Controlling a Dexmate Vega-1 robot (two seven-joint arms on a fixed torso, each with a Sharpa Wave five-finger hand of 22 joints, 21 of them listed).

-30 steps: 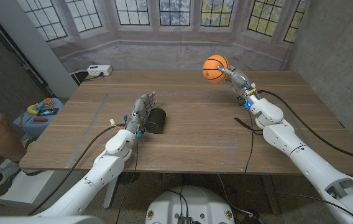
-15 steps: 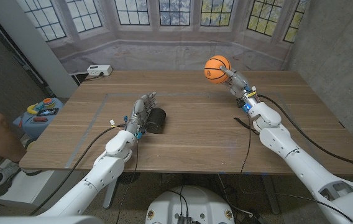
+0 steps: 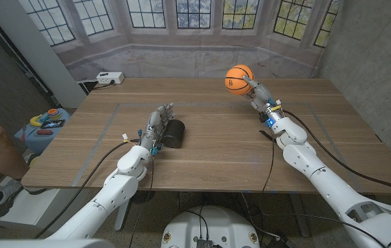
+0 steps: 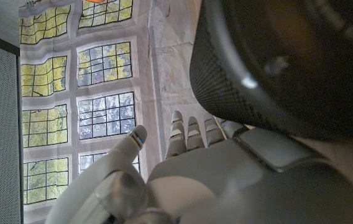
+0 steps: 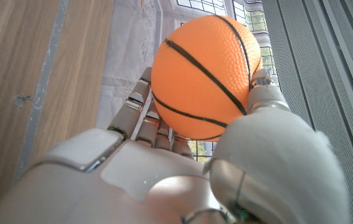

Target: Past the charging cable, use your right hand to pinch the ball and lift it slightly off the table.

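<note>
The wooden table (image 3: 209, 148) runs wide under both arms. Over its far right part the right hand (image 3: 259, 91) holds the ball (image 3: 238, 77), a small orange basketball, clear of the wood. Compared with a second ago the forearm has swung a little nearer the robot and the ball has hardly moved sideways, and its height looks about the same. In the right wrist view the ball (image 5: 202, 76) sits pinched between the thumb on one side and the fingers (image 5: 140, 106) on the other, with the tabletop off to the left, so the grip looks firm and unchanged through the shift.

That reads as the lift already achieved: the ball hangs off the table, between the thumb and fingers of the holding hand, and what remains is probably only to keep it steady.

A dark cable piece (image 3: 268, 135) lies on the wood on the wrist side of the right hand, near the forearm; whether it is the charging cable I cannot say for sure.

The left hand (image 3: 155, 125) has not moved. Its fingers are stretched out, gripping nothing, with a black cylinder (image 3: 173, 133) just beside them; contact is unclear.
</note>
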